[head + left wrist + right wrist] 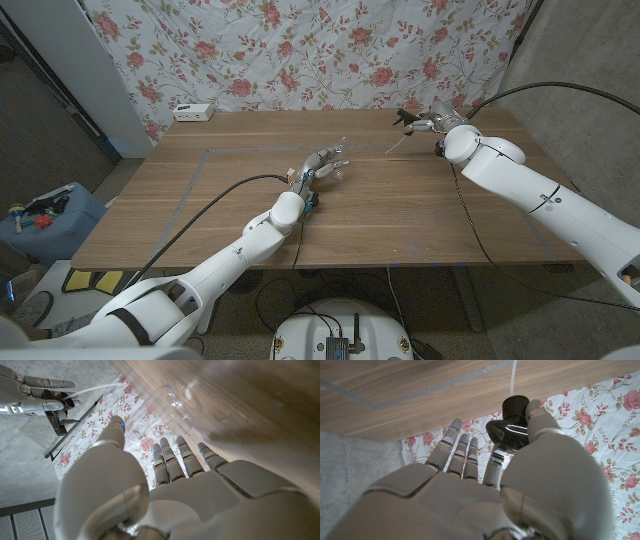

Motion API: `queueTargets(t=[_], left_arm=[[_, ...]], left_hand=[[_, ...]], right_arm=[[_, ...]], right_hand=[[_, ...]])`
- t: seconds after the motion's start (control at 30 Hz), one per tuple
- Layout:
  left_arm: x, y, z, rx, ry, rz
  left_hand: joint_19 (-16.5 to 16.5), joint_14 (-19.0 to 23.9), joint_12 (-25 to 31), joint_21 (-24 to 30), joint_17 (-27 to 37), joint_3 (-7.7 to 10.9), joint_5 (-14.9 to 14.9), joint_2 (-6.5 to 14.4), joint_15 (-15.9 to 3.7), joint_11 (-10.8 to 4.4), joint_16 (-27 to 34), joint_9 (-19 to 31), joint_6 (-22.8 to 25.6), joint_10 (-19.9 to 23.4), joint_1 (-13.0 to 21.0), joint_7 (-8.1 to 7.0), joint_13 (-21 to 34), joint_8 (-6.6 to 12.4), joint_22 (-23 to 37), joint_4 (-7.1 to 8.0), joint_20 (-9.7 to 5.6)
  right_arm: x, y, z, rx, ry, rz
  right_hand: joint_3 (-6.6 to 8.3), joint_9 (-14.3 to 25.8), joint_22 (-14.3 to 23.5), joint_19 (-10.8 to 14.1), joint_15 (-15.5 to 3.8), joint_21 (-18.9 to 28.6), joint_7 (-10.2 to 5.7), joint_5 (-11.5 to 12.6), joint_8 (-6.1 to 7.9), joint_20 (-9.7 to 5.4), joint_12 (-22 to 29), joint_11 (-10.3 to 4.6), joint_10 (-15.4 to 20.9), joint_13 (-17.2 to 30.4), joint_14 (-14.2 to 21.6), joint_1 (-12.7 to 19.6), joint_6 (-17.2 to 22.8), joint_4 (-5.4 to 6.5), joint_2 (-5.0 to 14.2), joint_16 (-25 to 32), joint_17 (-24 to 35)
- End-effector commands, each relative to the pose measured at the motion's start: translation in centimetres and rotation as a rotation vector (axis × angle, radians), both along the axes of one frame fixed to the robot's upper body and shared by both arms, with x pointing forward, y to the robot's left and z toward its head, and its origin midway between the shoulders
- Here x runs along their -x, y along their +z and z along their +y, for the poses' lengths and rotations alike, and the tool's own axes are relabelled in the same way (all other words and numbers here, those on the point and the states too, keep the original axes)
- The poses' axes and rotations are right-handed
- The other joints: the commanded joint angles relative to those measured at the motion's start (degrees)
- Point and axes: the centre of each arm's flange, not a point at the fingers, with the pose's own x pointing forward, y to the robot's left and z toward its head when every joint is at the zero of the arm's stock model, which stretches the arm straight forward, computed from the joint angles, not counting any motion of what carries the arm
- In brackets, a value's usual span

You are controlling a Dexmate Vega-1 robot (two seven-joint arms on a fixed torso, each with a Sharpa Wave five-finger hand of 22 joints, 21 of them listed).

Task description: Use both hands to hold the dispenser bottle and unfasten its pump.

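Note:
A clear plastic dispenser bottle (pixel 340 166) stands near the table's middle, and my left hand (pixel 318 170) is partly open close to it, not gripping it. In the left wrist view the bottle (pixel 175 402) shows just past my fingers (pixel 172 462). The black pump (pixel 411 119) is off the bottle, its white tube (pixel 396 147) hanging free. My right hand (pixel 432 124) grips the pump above the table's far right part. In the right wrist view the pump (pixel 512 420) sits between thumb and fingers, with the tube (pixel 512 370) pointing at the table. My right hand (pixel 35 395) with the pump also shows in the left wrist view.
A white power strip (pixel 194 112) lies at the far left corner of the wooden table (pixel 400 220). A flowered cloth (pixel 300 50) hangs behind the table. Taped lines (pixel 215 152) mark the tabletop. A blue box (pixel 45 215) stands on the floor at the left.

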Motion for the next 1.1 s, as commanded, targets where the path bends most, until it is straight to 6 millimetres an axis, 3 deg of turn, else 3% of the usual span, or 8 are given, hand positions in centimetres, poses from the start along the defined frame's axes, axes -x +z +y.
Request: queueTargets(t=[0.03, 0.57, 0.83, 1.1], left_arm=[[0.1, -0.9, 0.4, 0.015, 0.015, -0.002], [0.5, -2.0, 1.1, 0.027, 0.031, 0.008], [0.6, -1.9, 1.4, 0.030, 0.034, 0.003], [0.5, -1.6, 1.6, 0.030, 0.029, 0.010]], left_hand=[[0.42, 0.22, 0.52, 0.22, 0.10, -0.08, 0.25, -0.10, -5.41, -0.48, 0.28, -0.04, 0.21, 0.42, 0.54, -0.76, -0.01, 0.48, 0.18, 0.05, -0.52], [0.75, 0.19, 0.57, 0.23, 0.09, -0.18, 0.33, 0.11, -5.92, -0.69, 0.22, -0.06, 0.39, 0.49, 0.81, -1.20, -0.36, 0.51, 0.17, 0.00, -0.71], [0.63, -0.44, 0.45, 0.12, 0.11, -0.29, 0.35, 0.34, -4.74, -0.69, 0.04, -0.05, -0.22, 0.08, 0.87, -1.55, -0.57, 0.27, 0.18, 0.07, -0.48], [0.16, -2.31, -0.11, -0.03, 0.10, -0.81, 0.38, 0.41, -3.23, 0.27, -0.22, -0.04, -2.97, -2.35, 0.71, -2.00, -0.87, -0.22, 0.22, 0.19, 0.23]], right_arm=[[0.2, -0.2, 0.1, -0.004, -0.004, -0.001], [0.8, -0.5, 0.5, -0.004, -0.004, -0.006], [0.8, -0.4, 0.8, 0.000, 0.003, -0.008], [0.6, -0.2, 1.0, -0.002, 0.002, -0.010]], right_hand=[[0.33, 0.23, 0.09, 0.55, 0.11, -0.04, -0.81, 0.19, 0.32, 0.11, -0.07, 0.08, 0.44, 0.23, 0.29, -0.02, 1.43, -0.03, 0.17, -0.12, 0.10], [0.31, 0.22, 0.09, 0.54, 0.06, -0.06, -0.85, 0.17, 0.36, 0.10, -0.07, 0.02, 0.47, 0.24, 0.38, -0.15, 1.49, 0.01, 0.09, -0.11, 0.11], [0.37, 0.21, 0.09, 0.59, 0.10, -0.04, -0.87, 0.18, 0.36, 0.24, -0.08, 0.02, 0.46, 0.24, 0.36, -0.15, 1.46, 0.01, 0.12, -0.12, 0.12], [0.33, 0.21, 0.09, 0.59, 0.17, -0.05, -0.85, 0.17, 0.37, 0.33, -0.09, 0.02, 0.43, 0.24, 0.36, -0.12, 1.48, 0.02, 0.21, -0.10, 0.14]])
